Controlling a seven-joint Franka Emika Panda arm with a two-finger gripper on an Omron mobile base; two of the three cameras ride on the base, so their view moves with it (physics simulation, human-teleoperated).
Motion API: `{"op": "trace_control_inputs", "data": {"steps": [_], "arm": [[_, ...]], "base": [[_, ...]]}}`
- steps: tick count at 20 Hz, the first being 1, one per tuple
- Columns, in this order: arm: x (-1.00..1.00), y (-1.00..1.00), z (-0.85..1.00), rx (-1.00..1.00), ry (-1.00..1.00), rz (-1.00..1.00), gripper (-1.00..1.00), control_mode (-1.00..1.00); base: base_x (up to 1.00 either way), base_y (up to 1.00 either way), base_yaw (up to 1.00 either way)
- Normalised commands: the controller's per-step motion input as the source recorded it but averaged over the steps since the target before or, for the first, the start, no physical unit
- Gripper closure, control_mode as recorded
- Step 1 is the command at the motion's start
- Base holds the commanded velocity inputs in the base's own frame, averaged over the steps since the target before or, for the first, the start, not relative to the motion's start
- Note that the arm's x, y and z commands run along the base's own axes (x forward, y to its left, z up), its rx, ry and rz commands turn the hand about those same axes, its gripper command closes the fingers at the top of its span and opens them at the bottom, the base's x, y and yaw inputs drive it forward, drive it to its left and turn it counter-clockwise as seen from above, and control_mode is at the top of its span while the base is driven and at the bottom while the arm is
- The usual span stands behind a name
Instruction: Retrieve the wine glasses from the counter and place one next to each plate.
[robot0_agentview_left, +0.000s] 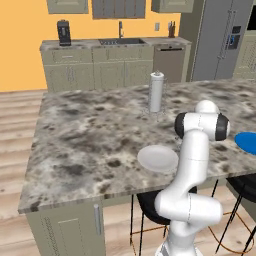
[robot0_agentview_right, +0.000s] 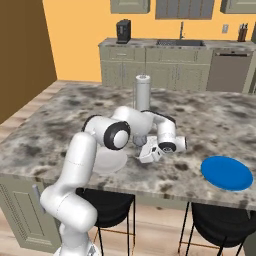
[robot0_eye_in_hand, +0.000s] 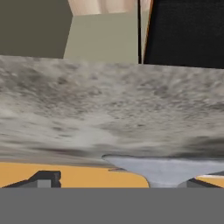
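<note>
Jaws wide apart on gripper (robot0_agentview_right: 148, 152), nothing held, w/ a wine glass (robot0_eye_in_hand: 166, 168) standing loose btwn the fingertips (robot0_eye_in_hand: 46, 178) on the island top (robot0_agentview_left: 85, 135), just right of the white plate (robot0_agentview_left: 157, 158), blue plate (robot0_agentview_right: 226, 173) well apart further right.

Glossy white arm (robot0_agentview_right: 75, 165), rounded black joints
</note>
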Motion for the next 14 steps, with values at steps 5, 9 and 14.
{"op": "trace_control_inputs", "data": {"steps": [5,9,14], "arm": [[0.09,-0.31,-0.13,0.00,0.00,-0.01,-1.00,-1.00],[0.09,-0.19,-0.26,0.00,0.00,0.00,-1.00,-1.00],[-0.27,0.13,-0.51,0.00,0.00,0.03,-1.00,-1.00]], "base": [[0.00,0.00,0.00],[0.00,0.00,0.00],[0.00,0.00,0.00]]}}
